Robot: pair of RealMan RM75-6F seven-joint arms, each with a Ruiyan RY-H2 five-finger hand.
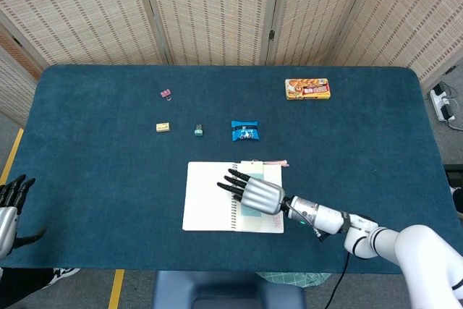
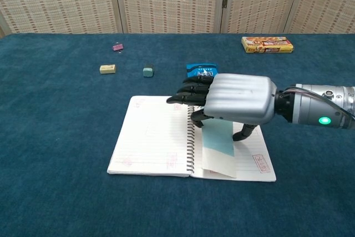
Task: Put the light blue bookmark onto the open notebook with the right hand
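The open spiral notebook (image 1: 210, 197) lies at the front middle of the blue table, seen also in the chest view as a notebook (image 2: 150, 137) with lined pages. My right hand (image 1: 260, 195) hovers palm down over its right page, close to the spiral. The light blue bookmark (image 2: 218, 151) hangs from under that hand (image 2: 236, 98), pinched between thumb and fingers, and its lower end rests on the right page. A pink tassel (image 1: 275, 163) trails at the notebook's far edge. My left hand (image 1: 11, 204) sits at the far left edge, fingers apart, holding nothing.
Beyond the notebook lie a blue snack packet (image 1: 245, 131), a small teal block (image 1: 198, 130), a yellow eraser (image 1: 163, 127) and a pink clip (image 1: 166, 94). An orange box (image 1: 307, 89) sits at the back right. Woven screens stand behind the table.
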